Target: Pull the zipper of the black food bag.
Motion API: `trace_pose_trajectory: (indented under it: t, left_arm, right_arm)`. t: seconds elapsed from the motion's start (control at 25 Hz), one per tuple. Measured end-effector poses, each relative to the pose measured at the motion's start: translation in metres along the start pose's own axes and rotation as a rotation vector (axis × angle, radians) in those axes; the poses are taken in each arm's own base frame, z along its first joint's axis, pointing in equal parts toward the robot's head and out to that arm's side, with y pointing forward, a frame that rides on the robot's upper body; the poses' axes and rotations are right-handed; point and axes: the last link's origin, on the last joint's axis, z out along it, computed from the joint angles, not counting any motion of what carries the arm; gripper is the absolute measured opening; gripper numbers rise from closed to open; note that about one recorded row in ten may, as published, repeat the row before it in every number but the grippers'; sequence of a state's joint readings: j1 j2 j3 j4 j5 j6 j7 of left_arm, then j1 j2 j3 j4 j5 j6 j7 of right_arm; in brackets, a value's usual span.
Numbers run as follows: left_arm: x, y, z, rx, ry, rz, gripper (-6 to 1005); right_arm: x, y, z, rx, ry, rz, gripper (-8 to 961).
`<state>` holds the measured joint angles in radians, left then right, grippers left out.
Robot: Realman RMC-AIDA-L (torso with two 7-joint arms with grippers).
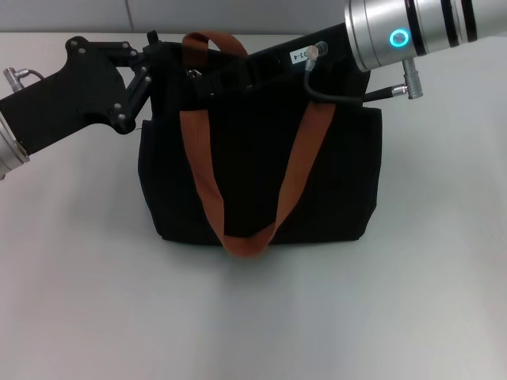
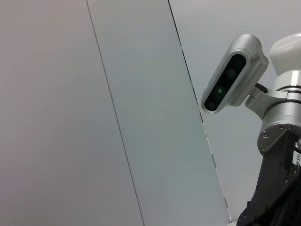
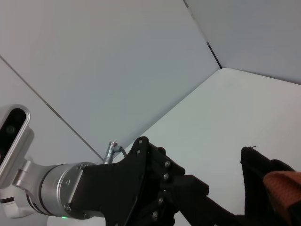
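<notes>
The black food bag (image 1: 261, 182) stands upright in the middle of the table, its rust-brown handles (image 1: 202, 174) draped over its front. A small silver glint at the bag's top left looks like the zipper (image 1: 192, 75). My left gripper (image 1: 157, 54) reaches in from the left with its fingers closed on the bag's top left corner. My right gripper (image 1: 218, 79) lies along the bag's top from the right, its black tip close to the zipper and hard to tell from the black fabric. The right wrist view shows the left gripper (image 3: 207, 200) beside the bag's corner (image 3: 256, 179).
The white table (image 1: 253, 317) stretches in front of the bag and to both sides. A grey wall stands behind it. The left wrist view shows only wall panels and my right wrist camera (image 2: 230, 75) and gripper.
</notes>
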<state>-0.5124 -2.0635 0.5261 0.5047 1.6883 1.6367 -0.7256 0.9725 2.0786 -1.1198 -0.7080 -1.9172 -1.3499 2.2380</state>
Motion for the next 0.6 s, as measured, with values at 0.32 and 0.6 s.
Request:
trace_pose_trajectory:
  t: [0.32, 0.6]
  left_arm:
    - [0.0010, 0.0009, 0.0001, -0.005, 0.007, 0.001, 45]
    - [0.0017, 0.0004, -0.0002, -0.004, 0.011, 0.007, 46]
  right_arm:
    - [-0.0002, -0.0009, -0.0010, 0.005, 0.001, -0.002, 1]
    - [0.0004, -0.0020, -0.0020, 0.011, 0.009, -0.007, 1]
